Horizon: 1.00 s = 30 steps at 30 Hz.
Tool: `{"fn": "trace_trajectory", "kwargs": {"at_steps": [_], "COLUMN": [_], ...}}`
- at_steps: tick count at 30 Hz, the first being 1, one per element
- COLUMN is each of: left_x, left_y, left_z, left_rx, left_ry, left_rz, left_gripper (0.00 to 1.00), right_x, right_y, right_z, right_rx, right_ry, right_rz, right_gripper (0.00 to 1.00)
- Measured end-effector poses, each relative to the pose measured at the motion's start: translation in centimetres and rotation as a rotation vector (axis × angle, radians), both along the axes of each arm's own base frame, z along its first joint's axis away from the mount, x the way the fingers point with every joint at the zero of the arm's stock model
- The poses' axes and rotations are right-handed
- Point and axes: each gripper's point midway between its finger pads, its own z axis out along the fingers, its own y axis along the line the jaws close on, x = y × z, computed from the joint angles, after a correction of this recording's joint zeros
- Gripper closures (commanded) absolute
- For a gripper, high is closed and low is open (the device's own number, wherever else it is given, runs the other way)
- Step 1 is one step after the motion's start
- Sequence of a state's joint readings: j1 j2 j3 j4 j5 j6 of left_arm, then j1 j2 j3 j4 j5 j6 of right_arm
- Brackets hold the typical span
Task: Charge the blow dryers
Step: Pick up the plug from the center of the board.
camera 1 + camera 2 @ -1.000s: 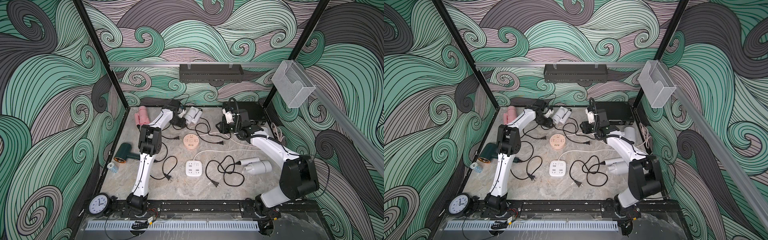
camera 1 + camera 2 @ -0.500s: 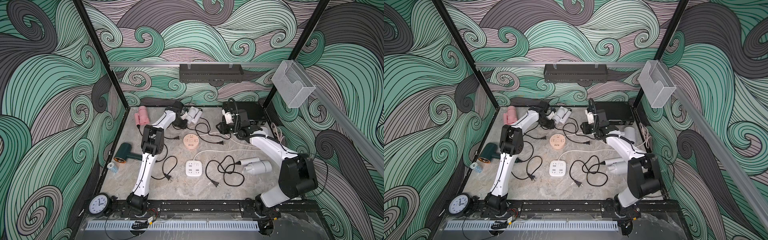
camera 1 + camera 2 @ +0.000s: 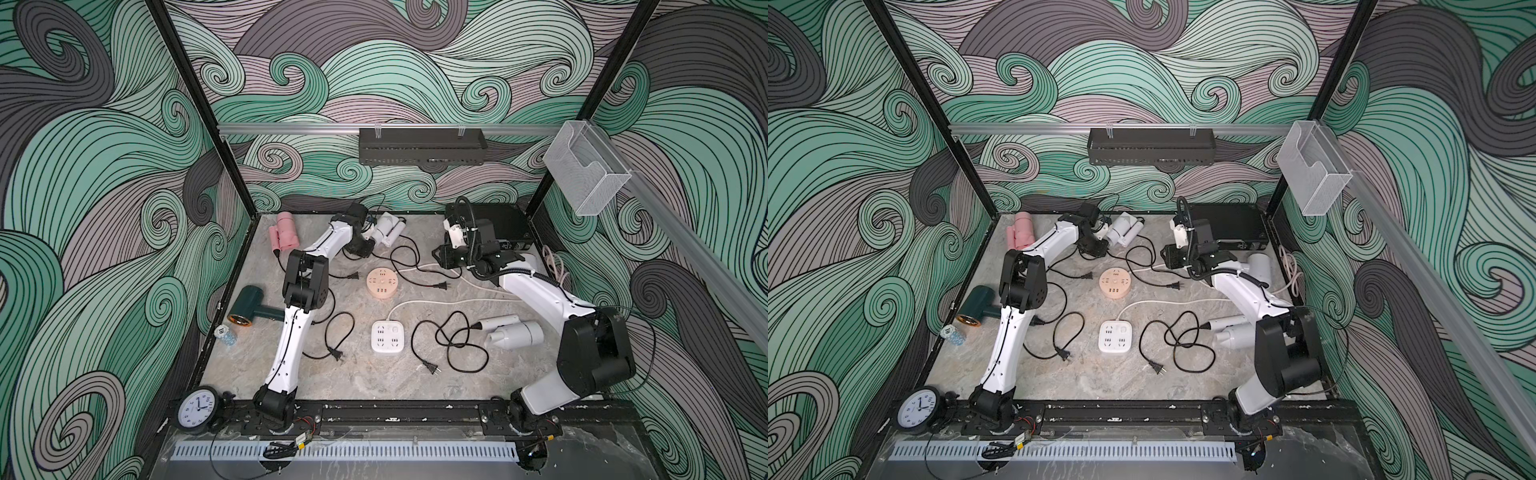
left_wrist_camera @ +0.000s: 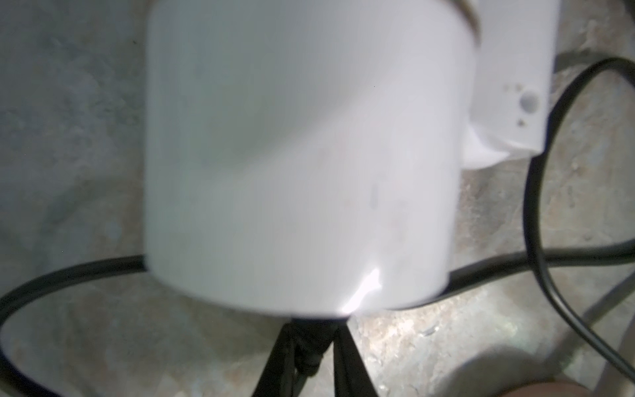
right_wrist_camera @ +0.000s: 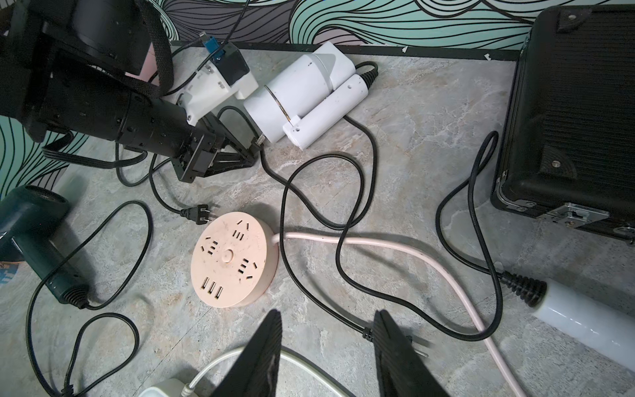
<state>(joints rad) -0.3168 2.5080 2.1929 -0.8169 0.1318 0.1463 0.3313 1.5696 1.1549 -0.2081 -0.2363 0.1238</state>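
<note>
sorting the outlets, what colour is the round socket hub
The round socket hub is pale peach; the right wrist view shows it best.

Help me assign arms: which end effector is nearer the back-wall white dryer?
Left. The left end effector is at the white dryer's barrel end; the right end effector hovers well apart.

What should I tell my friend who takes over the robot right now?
Left gripper: shut on a black cord by the far white dryer.
Right gripper: open, empty, beside a loose plug.
Pink dryer and green dryer lie on the left; near white dryer and last white dryer, by the black case, on the right.
Done: nothing plugged in yet.
Left: every dryer's plug into the round socket or square socket.
</note>
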Motion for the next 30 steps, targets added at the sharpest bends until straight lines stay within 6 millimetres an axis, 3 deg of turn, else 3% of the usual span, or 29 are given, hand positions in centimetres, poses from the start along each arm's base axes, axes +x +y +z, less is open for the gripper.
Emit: {"fn": "trace_trajectory", "kwargs": {"at_steps": [12, 17, 20, 25, 30], "left_x": [-1.2, -2.3, -3.1, -5.0, -7.2], "left_y": [0.1, -0.2, -0.8, -1.5, -1.8], "left_z": [0.8, 3.5, 5.8, 9.0, 10.1], "left_rx": [-0.003, -0.043, -0.089, -0.166, -0.195], "left_ry": [0.023, 0.020, 0.011, -0.010, -0.021], "left_rz": [-0.009, -0.028, -0.045, -0.068, -0.082], "left_gripper": [0.90, 0.91, 0.94, 0.97, 0.99], "right_x": [-1.5, -1.6, -1.2, 0.2, 2.0], "right_y": [1.5, 1.9, 2.6, 4.6, 7.1], "right_z": [0.5, 1.9, 3.6, 5.8, 4.6], "right_rx": [-0.010, 0.015, 0.052, 0.158, 0.281], "right_ry": [0.016, 0.008, 0.007, 0.036, 0.174], "right_rz": [0.036, 0.043, 0.053, 0.069, 0.062], "right_gripper": [0.57, 0.57, 0.48, 0.42, 0.36]}}
